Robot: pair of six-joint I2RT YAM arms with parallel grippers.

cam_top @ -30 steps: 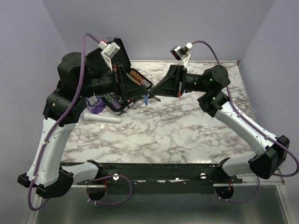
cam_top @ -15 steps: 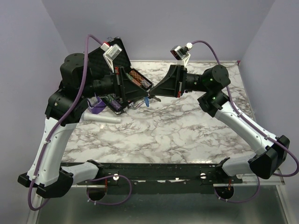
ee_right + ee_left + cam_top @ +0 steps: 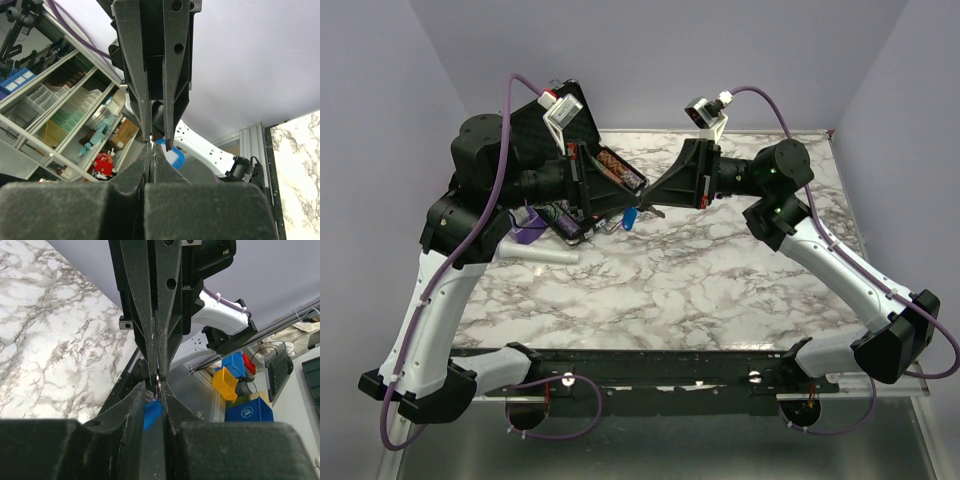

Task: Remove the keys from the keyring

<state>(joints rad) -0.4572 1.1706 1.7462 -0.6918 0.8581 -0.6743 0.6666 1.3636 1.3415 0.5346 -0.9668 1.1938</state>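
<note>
My two grippers meet tip to tip above the back middle of the marble table (image 3: 720,270). The left gripper (image 3: 628,203) is nearly shut, its jaws a narrow slit apart, on the keyring; the ring's blue tag (image 3: 630,218) hangs just under the tips. In the left wrist view the tag (image 3: 151,413) shows between my fingers (image 3: 134,407). The right gripper (image 3: 646,205) is shut tight on a thin silvery sliver (image 3: 151,141); I cannot tell if it is a key or the ring. The tag (image 3: 173,156) shows behind it. A key sticks out to the right, just below the gripper tips.
A black case of poker chips (image 3: 616,166) lies under the left gripper. A purple item (image 3: 527,233) and a white tube (image 3: 542,256) lie at the table's left. The right arm (image 3: 840,270) runs along the right side.
The blue tag has swung a little toward the left and shows more of its face. The left arm has shifted slightly right; the right arm stays still.
</note>
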